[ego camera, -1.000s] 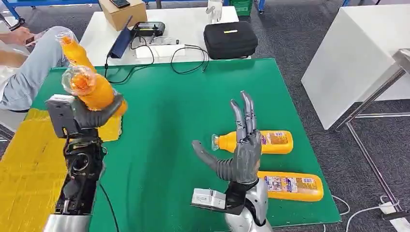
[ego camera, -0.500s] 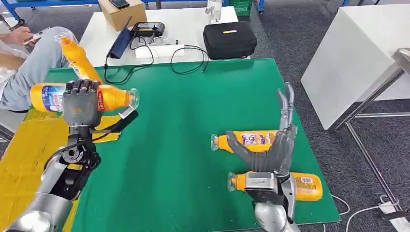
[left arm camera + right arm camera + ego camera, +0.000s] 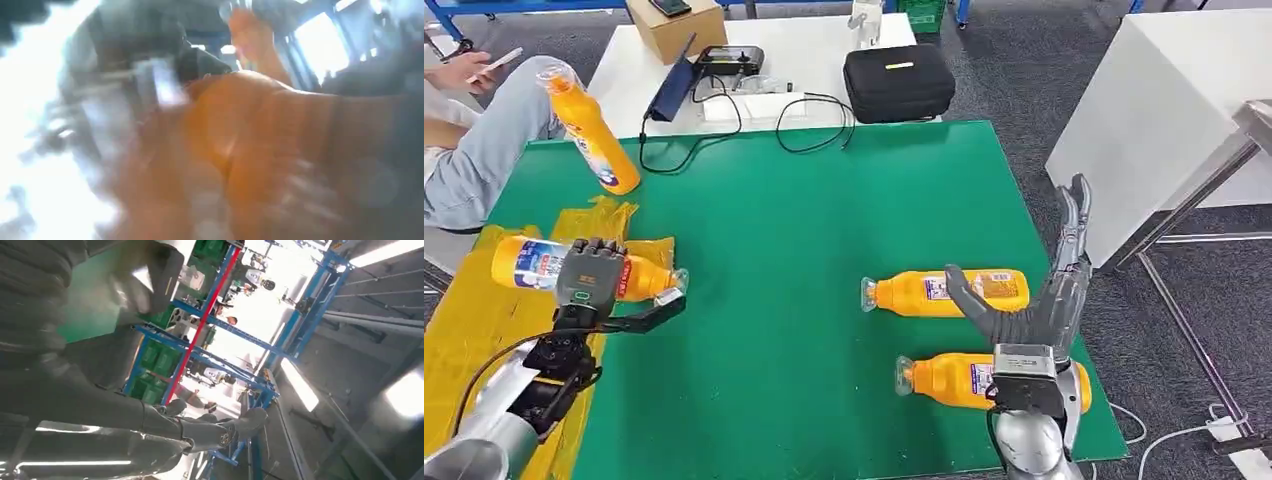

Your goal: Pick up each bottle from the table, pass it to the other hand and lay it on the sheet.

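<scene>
left hand (image 3: 589, 278) is gripping an orange bottle (image 3: 534, 265) sideways over the yellow sheet (image 3: 469, 330) at the green table's (image 3: 824, 220) left edge. right hand (image 3: 1039, 300) is hovering, fingers spread wide, holding nothing — two bottles are lying just beside it (image 3: 944, 291) (image 3: 954, 380). another bottle (image 3: 592, 128) is standing tilted at the far left corner.

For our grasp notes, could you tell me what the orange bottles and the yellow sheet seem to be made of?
The orange bottle held by the left hand looks like clear glossy plastic: see-through neck, printed label. The yellow sheet looks like thin plastic film or cloth, judging by its wrinkles; which one is unclear.
</scene>
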Robot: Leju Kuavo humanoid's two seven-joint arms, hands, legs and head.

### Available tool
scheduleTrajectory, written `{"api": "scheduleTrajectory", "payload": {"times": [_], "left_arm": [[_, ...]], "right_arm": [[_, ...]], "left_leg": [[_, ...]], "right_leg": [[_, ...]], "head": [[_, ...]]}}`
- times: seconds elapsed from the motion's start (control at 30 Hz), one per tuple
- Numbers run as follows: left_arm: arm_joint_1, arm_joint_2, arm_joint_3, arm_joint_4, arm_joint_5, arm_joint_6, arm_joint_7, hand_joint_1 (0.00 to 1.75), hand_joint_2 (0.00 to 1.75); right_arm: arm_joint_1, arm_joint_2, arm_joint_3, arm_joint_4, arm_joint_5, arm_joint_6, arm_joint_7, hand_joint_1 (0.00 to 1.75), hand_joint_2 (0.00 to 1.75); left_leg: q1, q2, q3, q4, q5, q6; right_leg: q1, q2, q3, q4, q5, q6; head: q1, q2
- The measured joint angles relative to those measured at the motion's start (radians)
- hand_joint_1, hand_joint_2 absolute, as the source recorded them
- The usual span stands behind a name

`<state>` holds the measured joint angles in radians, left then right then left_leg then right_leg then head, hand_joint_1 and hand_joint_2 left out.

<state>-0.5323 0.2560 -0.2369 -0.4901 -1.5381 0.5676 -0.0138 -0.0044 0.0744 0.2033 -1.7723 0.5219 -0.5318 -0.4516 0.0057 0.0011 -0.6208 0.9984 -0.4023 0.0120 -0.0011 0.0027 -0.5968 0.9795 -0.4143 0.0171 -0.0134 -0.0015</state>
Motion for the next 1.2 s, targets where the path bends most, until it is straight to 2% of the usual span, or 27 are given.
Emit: {"api": "scheduleTrajectory", "payload": {"times": [0.2, 0.23, 0.27, 0.47, 0.63, 0.77, 0.83, 1.2], "left_arm": [[0.000, 0.000, 0.026, 0.049, 0.040, -0.048, -0.035, 1.75, 1.75], [-0.001, 0.000, 0.037, 0.055, 0.055, -0.060, -0.045, 0.54, 1.75], [-0.004, -0.001, 0.050, 0.059, 0.072, -0.075, -0.061, 0.00, 1.75], [-0.015, -0.010, 0.143, 0.080, 0.191, -0.174, -0.169, 0.00, 1.75], [-0.018, -0.018, 0.193, 0.090, 0.208, -0.203, -0.193, 0.00, 1.75], [-0.037, -0.019, 0.228, 0.102, 0.235, -0.379, -0.219, 0.00, 1.75], [-0.045, -0.019, 0.242, 0.110, 0.243, -0.420, -0.219, 0.00, 1.75], [-0.046, -0.024, 0.304, 0.115, 0.286, -0.409, -0.280, 0.00, 1.75]], "right_arm": [[0.003, 0.000, -0.010, 0.000, 0.009, 0.009, 0.000, 0.00, 1.75], [0.003, 0.000, -0.011, 0.000, 0.011, 0.012, 0.000, 0.00, 1.75], [0.002, 0.000, -0.011, 0.001, 0.012, 0.015, 0.001, 0.00, 1.75], [0.001, 0.003, -0.011, 0.009, 0.021, 0.019, 0.001, 0.00, 1.75], [-0.001, 0.007, -0.012, 0.016, 0.024, 0.019, 0.001, 0.00, 1.75], [-0.016, 0.009, -0.011, 0.027, 0.021, 0.031, -0.002, 0.00, 1.75], [-0.028, 0.009, -0.012, 0.034, 0.017, 0.036, -0.002, 0.00, 1.75], [-0.044, 0.014, -0.013, 0.069, 0.017, 0.034, -0.002, 0.00, 1.75]], "left_leg": [[0.000, -0.001, 0.000, 0.000, 0.000, 0.000], [0.000, -0.001, 0.000, 0.000, 0.000, 0.000], [0.000, -0.001, 0.000, 0.000, 0.000, 0.000], [0.000, -0.001, 0.001, 0.000, 0.000, 0.000], [0.000, -0.001, 0.003, 0.000, 0.000, 0.000], [0.000, -0.004, 0.006, -0.001, 0.000, 0.000], [0.000, -0.004, 0.008, -0.001, -0.001, -0.001], [0.000, -0.004, 0.011, -0.001, -0.001, -0.001]], "right_leg": [[0.000, -0.001, 0.000, 0.000, 0.000, 0.000], [0.000, 0.000, 0.000, 0.000, 0.000, 0.000], [0.000, -0.001, 0.000, 0.000, 0.000, 0.000], [0.000, -0.001, 0.002, 0.000, 0.000, 0.000], [0.000, -0.001, 0.004, 0.000, 0.000, 0.000], [0.000, -0.002, 0.008, 0.000, 0.000, 0.000], [0.000, -0.002, 0.010, 0.000, 0.000, 0.000], [0.000, -0.002, 0.012, 0.000, -0.001, 0.000]], "head": [[0.000, 0.000], [0.000, 0.000], [0.000, 0.000], [0.000, 0.000], [0.000, 0.000], [0.000, 0.000], [0.000, 0.000], [0.000, 0.000]]}}
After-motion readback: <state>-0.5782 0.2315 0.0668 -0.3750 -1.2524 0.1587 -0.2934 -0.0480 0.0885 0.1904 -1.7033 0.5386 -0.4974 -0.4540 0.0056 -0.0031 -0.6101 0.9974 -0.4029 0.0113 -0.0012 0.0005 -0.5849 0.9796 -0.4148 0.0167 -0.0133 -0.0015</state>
